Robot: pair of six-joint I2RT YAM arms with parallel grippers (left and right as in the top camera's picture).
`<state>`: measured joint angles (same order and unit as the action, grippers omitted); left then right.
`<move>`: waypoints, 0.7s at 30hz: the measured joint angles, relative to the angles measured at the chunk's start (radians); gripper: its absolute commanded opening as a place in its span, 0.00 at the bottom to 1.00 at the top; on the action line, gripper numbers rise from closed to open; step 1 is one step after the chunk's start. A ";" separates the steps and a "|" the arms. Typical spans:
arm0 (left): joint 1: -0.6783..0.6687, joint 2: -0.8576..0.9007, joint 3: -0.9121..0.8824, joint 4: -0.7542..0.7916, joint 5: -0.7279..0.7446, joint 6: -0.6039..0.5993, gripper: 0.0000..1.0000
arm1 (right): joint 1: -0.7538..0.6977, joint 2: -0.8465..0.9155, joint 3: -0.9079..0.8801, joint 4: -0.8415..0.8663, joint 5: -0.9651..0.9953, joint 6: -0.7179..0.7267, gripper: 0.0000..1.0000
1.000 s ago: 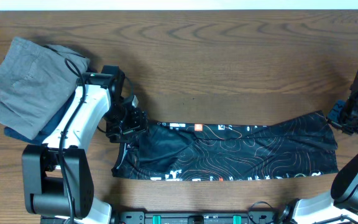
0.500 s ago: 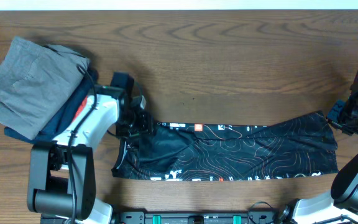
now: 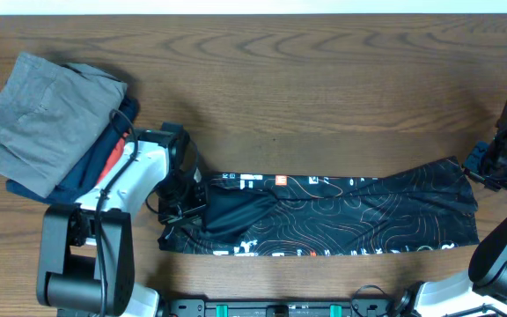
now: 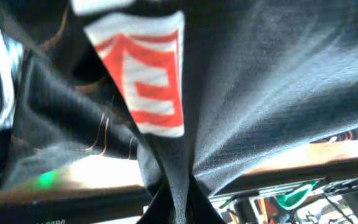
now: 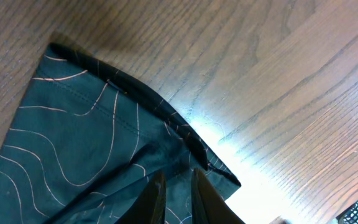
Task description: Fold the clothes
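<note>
The clothes (image 3: 341,216), a black jersey with thin orange contour lines, lie as a long strip across the front of the table. My left gripper (image 3: 186,204) sits on the strip's left end. In the left wrist view its jaws (image 4: 178,208) are shut on a pinched fold of the clothes (image 4: 278,93), beside an orange-white logo (image 4: 151,74). My right gripper (image 3: 475,173) is at the far right corner. In the right wrist view it (image 5: 178,196) stands nearly shut, with the hemmed corner of the clothes (image 5: 73,137) below its empty fingers.
A grey folded garment (image 3: 38,119) lies on navy and orange-red folded garments (image 3: 104,163) at the back left, close to my left arm. The wooden table (image 3: 324,79) stretches behind the strip. The arm bases (image 3: 289,308) line the front edge.
My left gripper has moved toward the front onto the jersey's left end and shut on the fabric, bunching it there. The right gripper has not moved.
</note>
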<state>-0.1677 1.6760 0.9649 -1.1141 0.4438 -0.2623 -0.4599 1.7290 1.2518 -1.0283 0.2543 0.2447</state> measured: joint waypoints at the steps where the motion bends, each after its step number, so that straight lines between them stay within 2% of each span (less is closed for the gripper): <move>1: 0.000 -0.001 0.000 0.000 -0.003 0.000 0.13 | 0.000 0.000 0.000 0.000 0.000 0.000 0.16; 3: 0.000 -0.001 -0.002 0.003 -0.011 0.002 0.49 | 0.000 0.000 0.000 -0.006 0.000 0.000 0.18; 4: 0.000 -0.001 -0.003 0.004 -0.013 0.000 0.65 | 0.000 0.000 0.000 -0.014 0.000 0.000 0.20; 5: 0.000 -0.001 -0.004 0.007 -0.015 -0.002 0.69 | 0.000 0.000 0.000 -0.021 -0.001 0.002 0.24; 9: 0.000 -0.001 -0.005 0.048 -0.025 -0.003 0.71 | 0.000 0.000 -0.001 -0.050 -0.020 -0.023 0.48; 12: 0.002 -0.001 -0.002 0.062 -0.026 -0.003 0.71 | -0.001 0.000 -0.012 -0.050 -0.038 -0.058 0.59; 21: 0.050 -0.058 0.095 0.037 -0.029 -0.003 0.71 | -0.044 0.006 -0.086 0.045 -0.090 -0.196 0.63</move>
<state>-0.1177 1.6180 1.0603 -1.0775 0.4149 -0.2657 -0.5037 1.7348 1.1656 -0.9833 0.1646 0.0486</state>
